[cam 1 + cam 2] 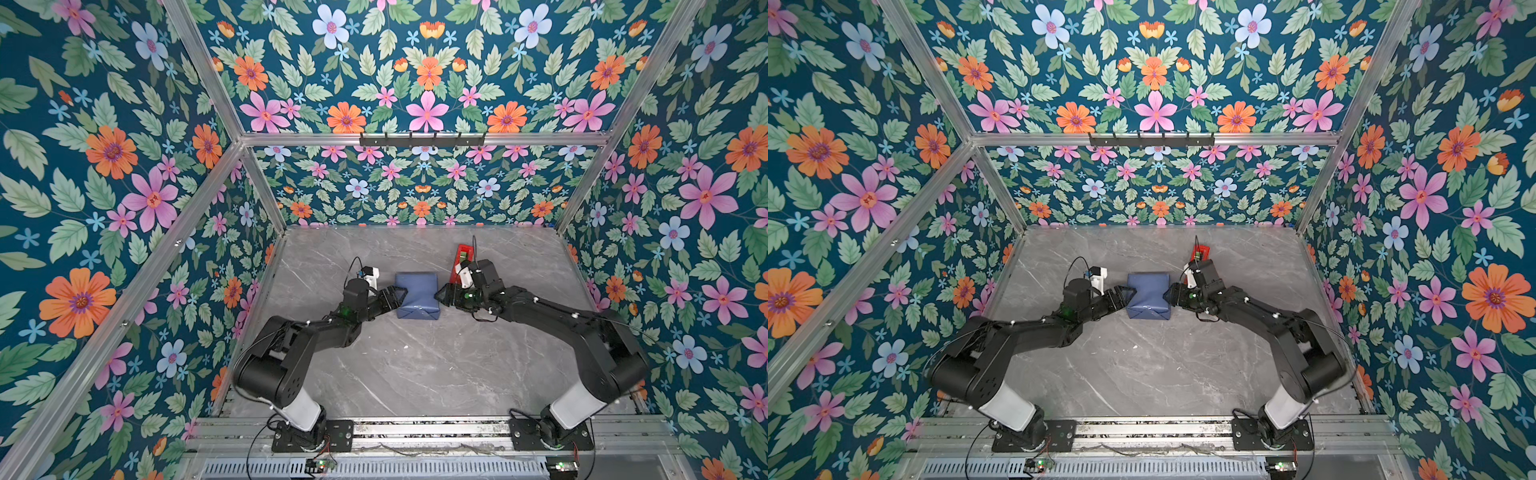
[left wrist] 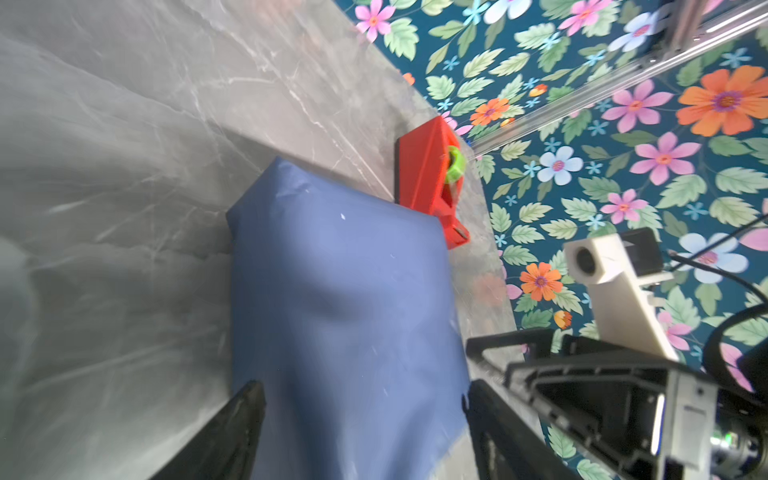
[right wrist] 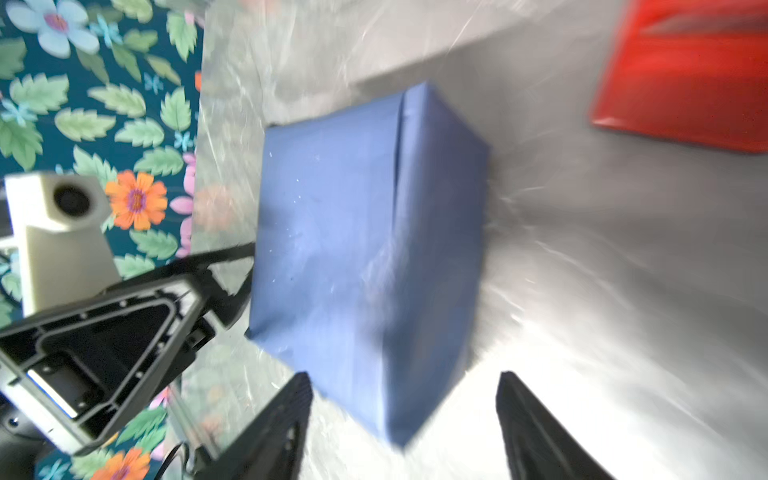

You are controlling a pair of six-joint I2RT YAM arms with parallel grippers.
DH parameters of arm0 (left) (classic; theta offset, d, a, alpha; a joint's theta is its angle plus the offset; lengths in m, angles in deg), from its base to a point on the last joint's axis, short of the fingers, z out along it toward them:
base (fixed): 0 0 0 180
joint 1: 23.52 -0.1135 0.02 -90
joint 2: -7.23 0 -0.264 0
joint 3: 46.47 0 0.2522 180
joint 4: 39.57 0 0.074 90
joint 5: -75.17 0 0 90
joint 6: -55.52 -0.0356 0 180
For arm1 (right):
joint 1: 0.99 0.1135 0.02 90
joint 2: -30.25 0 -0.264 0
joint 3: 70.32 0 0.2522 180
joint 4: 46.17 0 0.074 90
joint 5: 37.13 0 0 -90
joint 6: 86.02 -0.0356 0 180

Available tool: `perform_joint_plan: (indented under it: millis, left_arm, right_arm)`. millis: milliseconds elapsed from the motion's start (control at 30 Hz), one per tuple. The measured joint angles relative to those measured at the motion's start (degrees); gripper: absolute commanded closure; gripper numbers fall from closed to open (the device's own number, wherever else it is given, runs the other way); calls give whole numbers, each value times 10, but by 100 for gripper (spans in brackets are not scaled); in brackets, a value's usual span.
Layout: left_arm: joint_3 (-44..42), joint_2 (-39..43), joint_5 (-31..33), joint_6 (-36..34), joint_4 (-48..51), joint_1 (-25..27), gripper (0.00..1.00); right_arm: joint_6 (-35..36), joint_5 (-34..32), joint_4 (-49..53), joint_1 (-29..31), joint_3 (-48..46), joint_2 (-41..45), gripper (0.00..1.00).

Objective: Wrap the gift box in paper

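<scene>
Shows the gift box only as a shape on the bench, hidden under the paper, near the tape dispenser. Flanked by the left pincer, spread wide, clamping nothing, and the right pincer, spread and unclamped. Risks popping the folded flaps if squeezed unevenly, or skidding into the dispenser.

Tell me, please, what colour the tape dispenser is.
Red tape dispenser, clearest in the left wrist view.

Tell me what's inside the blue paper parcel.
Only the paper shows, folded shut into a box shape on the table. Its flat faces and square corners suggest a box inside, but the paper covers it completely in every view.
</scene>
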Motion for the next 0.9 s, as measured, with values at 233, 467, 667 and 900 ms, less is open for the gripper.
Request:
perform_joint_plan:
  millis: [233,467,667,900]
  left_arm:
    - [-54,216,223,-140,124,-27,0]
    - [-98,251,423,-319,119,-73,0]
    - [-149,128,427,-375,-20,-163,0]
    - [-119,34,344,-410,-127,-195,0]
  right_arm:
    - [110,-217,61,-37,-83,207,1]
    - [208,-350,-10,-144,-193,259,1]
    - [249,-312,-126,-224,-244,175,1]
    - [267,-224,-257,-277,-279,124,1]
